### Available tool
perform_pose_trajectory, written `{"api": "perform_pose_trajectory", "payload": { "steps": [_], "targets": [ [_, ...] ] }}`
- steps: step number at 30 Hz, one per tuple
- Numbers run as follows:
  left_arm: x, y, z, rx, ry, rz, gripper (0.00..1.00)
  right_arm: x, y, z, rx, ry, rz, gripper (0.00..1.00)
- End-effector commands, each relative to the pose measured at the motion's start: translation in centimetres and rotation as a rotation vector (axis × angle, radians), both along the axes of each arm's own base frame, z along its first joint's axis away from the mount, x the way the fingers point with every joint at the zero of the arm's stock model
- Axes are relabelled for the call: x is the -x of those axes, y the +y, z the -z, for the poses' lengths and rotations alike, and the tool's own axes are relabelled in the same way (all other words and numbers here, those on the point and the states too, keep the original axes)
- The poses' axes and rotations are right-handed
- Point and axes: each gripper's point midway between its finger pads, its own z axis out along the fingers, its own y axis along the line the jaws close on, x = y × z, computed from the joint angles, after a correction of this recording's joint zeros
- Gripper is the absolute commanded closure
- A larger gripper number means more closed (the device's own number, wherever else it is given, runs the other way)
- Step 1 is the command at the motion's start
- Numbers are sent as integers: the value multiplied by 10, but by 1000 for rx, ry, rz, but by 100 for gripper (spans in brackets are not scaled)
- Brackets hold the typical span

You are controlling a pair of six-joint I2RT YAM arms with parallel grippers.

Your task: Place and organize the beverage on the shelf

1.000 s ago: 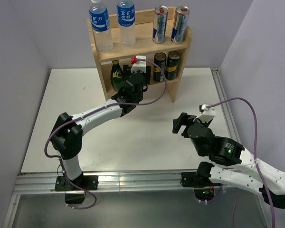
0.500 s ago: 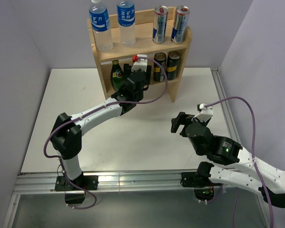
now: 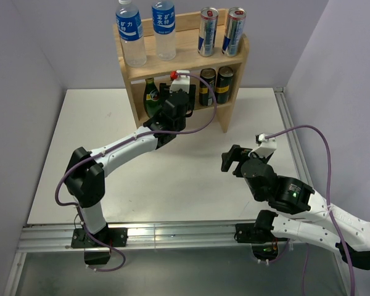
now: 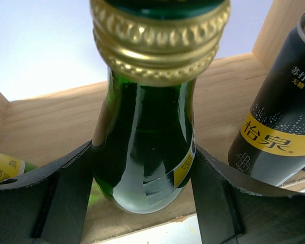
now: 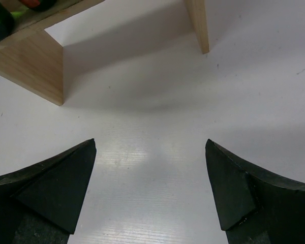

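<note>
The light-wood shelf (image 3: 172, 66) stands at the back of the table. My left gripper (image 3: 176, 98) reaches into its lower tier and is shut on a green glass bottle (image 4: 142, 137) with a gold cap. The bottle stands upright on the lower board, with a finger against each side (image 4: 71, 195). A second green bottle (image 3: 150, 95) stands to its left and also shows in the left wrist view (image 4: 2, 168). Two black cans (image 3: 214, 86) stand to the right; one shows in the left wrist view (image 4: 277, 127). My right gripper (image 3: 233, 160) is open and empty over the table (image 5: 150, 178).
Two water bottles (image 3: 131, 34) and two silver-blue cans (image 3: 221, 31) stand on the shelf's top board. The shelf's side panels show in the right wrist view (image 5: 35, 66). Grey walls close in the left, back and right. A metal rail (image 3: 172, 234) runs along the near edge.
My left gripper has stayed in place in the lower tier with the green bottle. My right gripper has drifted a little to the left and stays open.
</note>
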Motion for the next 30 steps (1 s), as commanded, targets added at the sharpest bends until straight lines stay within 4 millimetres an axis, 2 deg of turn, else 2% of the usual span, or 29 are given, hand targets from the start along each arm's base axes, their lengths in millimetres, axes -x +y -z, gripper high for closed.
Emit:
{"api": "perform_pose_trajectory", "payload": {
  "steps": [1,8,11,12,18,24,30],
  "targets": [
    [18,26,-100,220,-178,-40,100,-3,5,-5,-12,-21,-2,5],
    [20,33,-99,208,-167,-68,97,-6,11,-7,-19,-25,-12,5],
    [20,37,-98,209,-165,-88,84,-6,13,-8,-22,-26,-17,5],
    [20,37,-97,205,-163,-90,73,-6,13,-7,-21,-26,-17,5],
    [19,36,-90,199,-149,-88,43,-6,13,-6,-20,-25,-17,5],
    [20,35,-84,208,-131,-85,25,-6,13,-6,-18,-24,-17,5],
    [21,35,-79,215,-126,-85,19,-6,14,-5,-15,-21,-20,5]
  ]
}}
